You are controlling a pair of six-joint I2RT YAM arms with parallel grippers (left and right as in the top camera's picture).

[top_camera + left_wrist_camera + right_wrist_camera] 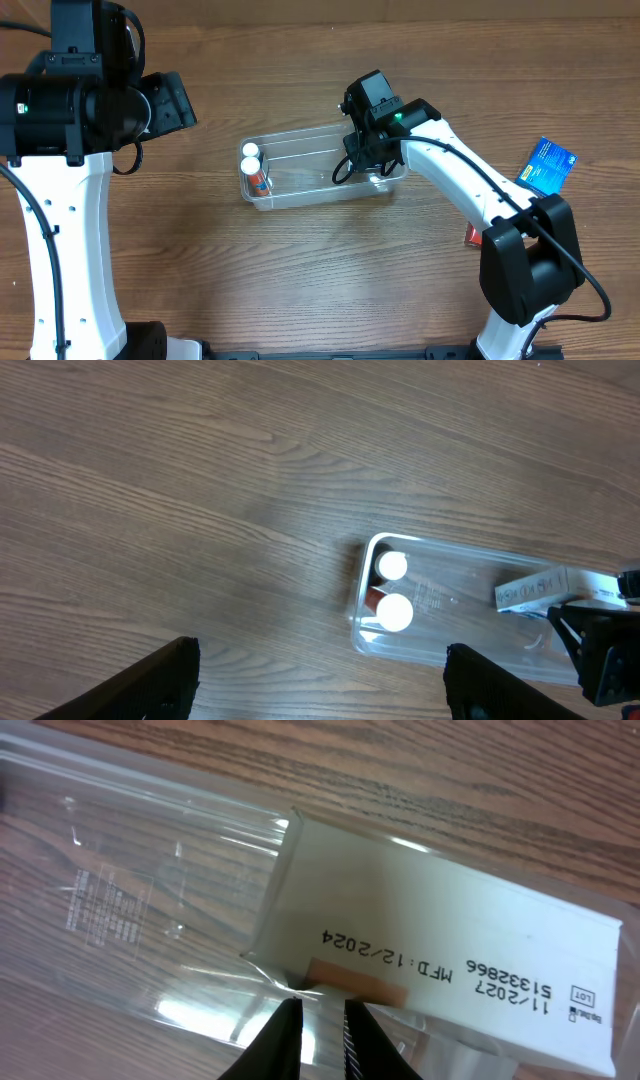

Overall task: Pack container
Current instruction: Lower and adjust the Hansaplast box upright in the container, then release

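The clear container [322, 192] lies at the table's middle. Two white-capped bottles [251, 160] with orange labels stand at its left end; they also show in the left wrist view [394, 610]. A white carton [440, 940] printed with lot numbers rests tilted at the container's right end [535, 588]. My right gripper [320, 1003] is over that end [365, 150], its fingers nearly together with nothing between them, tips at the carton's near edge. My left gripper [320, 685] is open and empty, high over the wood left of the container [460, 550].
A blue box [548, 165] lies at the right of the table. A small red item [470, 236] shows partly behind the right arm's base. The left arm's body [80, 100] fills the far left.
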